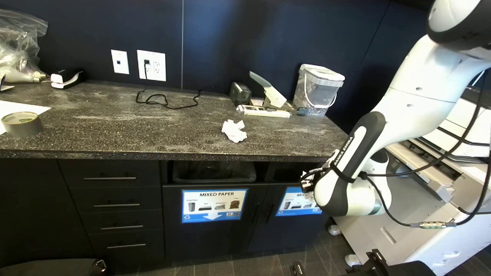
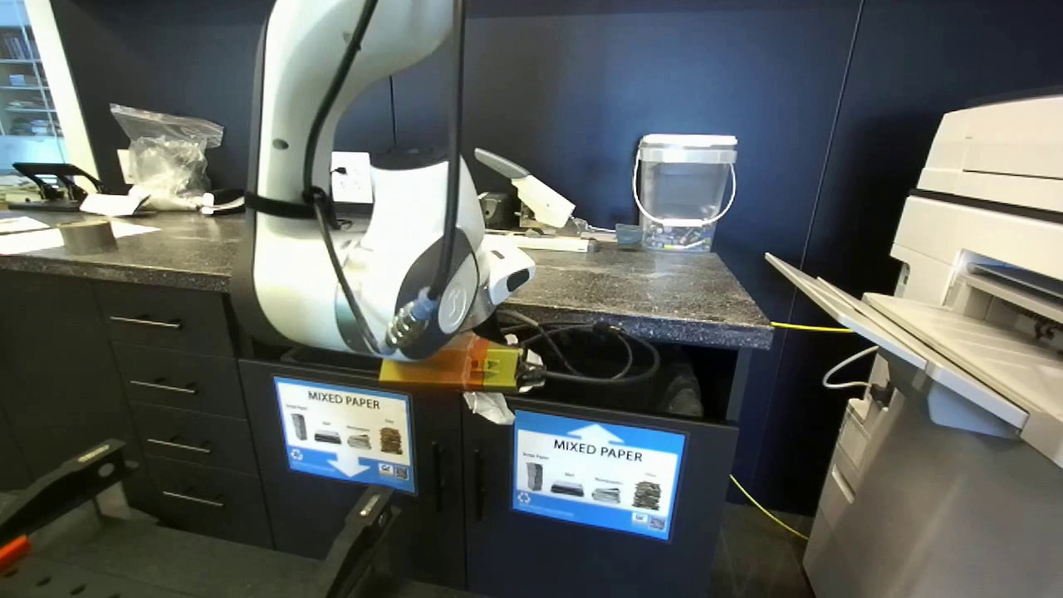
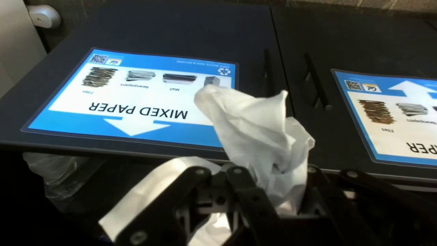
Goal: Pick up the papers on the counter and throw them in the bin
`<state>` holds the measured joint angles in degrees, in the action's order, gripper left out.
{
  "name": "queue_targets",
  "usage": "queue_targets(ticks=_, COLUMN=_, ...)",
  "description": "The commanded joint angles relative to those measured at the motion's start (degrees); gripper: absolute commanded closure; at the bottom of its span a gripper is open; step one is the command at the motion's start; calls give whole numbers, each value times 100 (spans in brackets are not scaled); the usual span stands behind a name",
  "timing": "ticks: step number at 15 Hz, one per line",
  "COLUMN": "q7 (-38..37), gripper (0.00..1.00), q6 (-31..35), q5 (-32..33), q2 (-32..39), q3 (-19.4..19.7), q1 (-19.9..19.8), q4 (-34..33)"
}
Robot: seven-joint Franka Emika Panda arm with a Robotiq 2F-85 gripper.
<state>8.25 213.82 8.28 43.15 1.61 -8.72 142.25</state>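
Your gripper (image 3: 275,184) had one crumpled paper (image 3: 261,136) pinched, its drop into a bin (image 1: 215,180) yet to come, while another wad (image 1: 234,131) lay unfetched on the counter (image 1: 115,132), higher than the gripper.

super crinkly matt paper wad (image 3: 249,123), speckled stone-look counter (image 1: 115,128), smooth matt cabinet doors (image 1: 211,241), metal drawer handles (image 1: 110,178), see-through plastic bucket (image 2: 688,193), kinda shiny crinkled plastic bag (image 2: 170,158), smooth glossy arm (image 1: 416,96)

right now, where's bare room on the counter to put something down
Widest on the dark stone counter: between the grey tape roll and the crumpled white paper wad; smaller, in front of the clear plastic bucket. Crowded: beside that bucket, around the white tool with the raised grey handle.
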Motion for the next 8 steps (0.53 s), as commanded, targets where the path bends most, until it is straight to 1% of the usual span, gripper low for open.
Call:
queue_targets(ticks=1, q7=-168, gripper=85, q6=905, q5=26, q2=945, q3=-22, q1=-12, q4=-657)
queue_targets(ticks=3, q7=-218, gripper=86, q6=1057, q5=67, q2=1225, q3=-6, q1=-44, q4=-1024)
queue_targets(ticks=5, q7=-195, gripper=86, q6=1192, q5=-13, q2=1504, q3=36, q1=64, q4=-1402)
queue_targets(ticks=6, q7=-222, gripper=86, q6=1185, q5=52, q2=1563, q3=31, q1=7, q4=-1579)
queue_targets(ticks=8, q7=-194, gripper=86, q6=1254, q5=-8, q2=1764, q3=59, q1=83, q4=-1923)
